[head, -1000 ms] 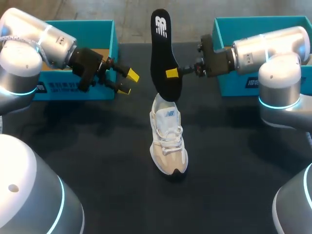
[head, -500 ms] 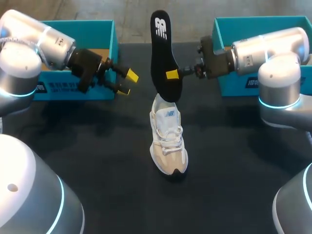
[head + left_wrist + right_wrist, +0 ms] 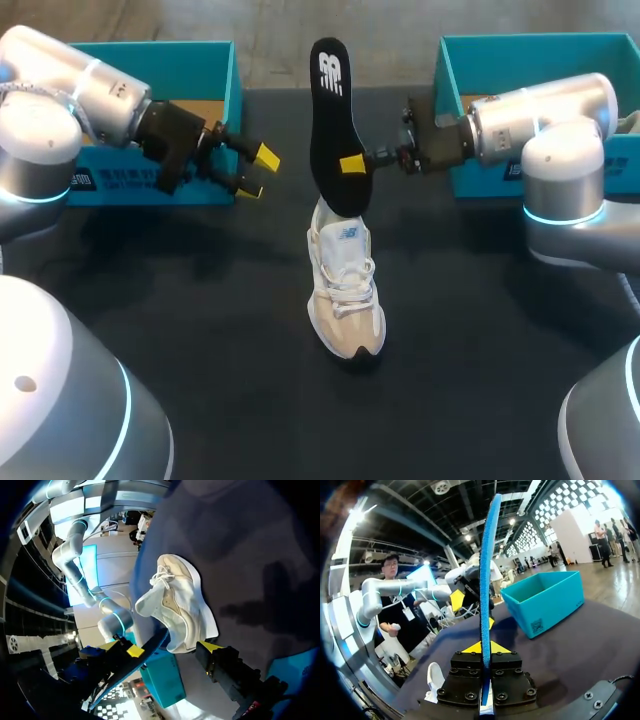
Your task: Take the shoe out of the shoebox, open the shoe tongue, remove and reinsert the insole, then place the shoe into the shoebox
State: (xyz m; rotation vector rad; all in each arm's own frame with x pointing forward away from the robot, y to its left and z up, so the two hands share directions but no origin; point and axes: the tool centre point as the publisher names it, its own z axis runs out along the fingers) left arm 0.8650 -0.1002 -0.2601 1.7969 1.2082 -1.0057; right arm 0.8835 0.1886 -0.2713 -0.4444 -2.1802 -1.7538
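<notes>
arms, two: silver-grey cylinders with glowing cyan joint rings and black wrist blocks. our right arm comes in from 3 o'clock, forearm about level, pincer pointing toward 9 o'clock. right gripper is clamped on the insole below its middle, one yellow tip on each face. our left arm comes in from 9 o'clock, wrist angled toward 4 o'clock. left gripper has its fingers parted with nothing between them, in the air at 10 o'clock of the shoe.

insole: long, thin, round-ended foam blade, held upright. top face is matte black with a white mark near the upper end. the right wrist view shows it edge-on and blue. its lower end sits at 12 o'clock of the shoe, over the heel opening. we cannot tell whether it touches.

shoe: cream and white trainer with mesh and suede-like panels and white laces. it stands on its sole mid-table, toe toward 6 o'clock.

shoeboxes: two open teal cardboard boxes, left shoebox at 10 o'clock of the table, right shoebox at 2 o'clock.

table: matte black top.
</notes>
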